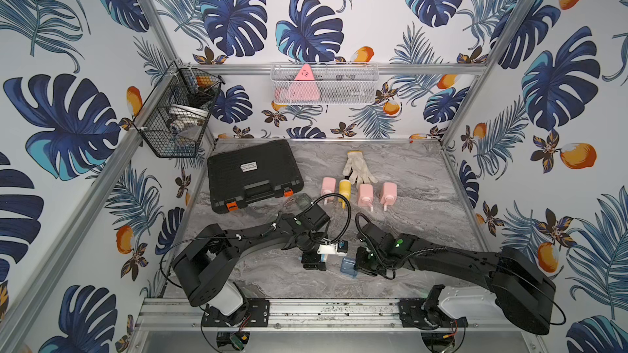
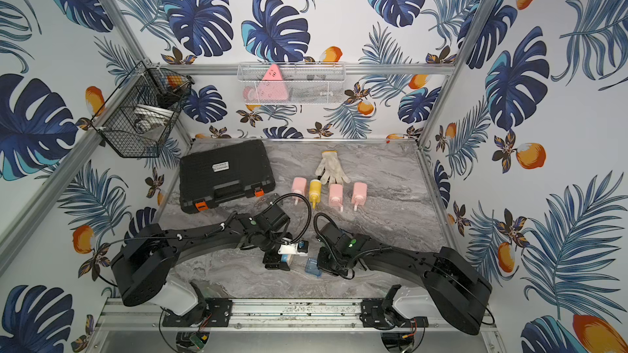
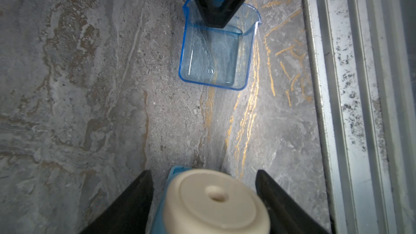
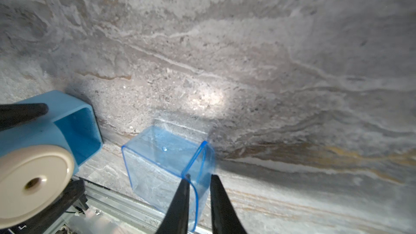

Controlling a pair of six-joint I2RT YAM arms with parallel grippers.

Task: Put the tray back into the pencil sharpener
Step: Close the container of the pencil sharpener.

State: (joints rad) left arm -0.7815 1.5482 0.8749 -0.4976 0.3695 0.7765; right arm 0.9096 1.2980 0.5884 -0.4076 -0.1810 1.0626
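Tray (image 4: 157, 165) of clear blue plastic has one side wall between the fingers of the right gripper (image 4: 200, 177). One finger reaches into its open mouth and the other runs outside, with only a narrow gap. They do not pinch the wall. The tray appears to stand upright on the marble tabletop (image 3: 90, 109), just beside the pencil sharpener (image 3: 213, 199) but not touching it, with its open mouth up. The left gripper (image 3: 203, 172) stands wide around the sharpener, one finger along each flank. Whether they press on it is unclear. The sharpener's tray slot stands hollow. Well beyond the sharpener, toward the back wall, lie a black tool case (image 1: 253, 174), three pink bottles (image 1: 365, 195), a yellow bottle (image 1: 344, 191) and a white glove (image 1: 358, 166).
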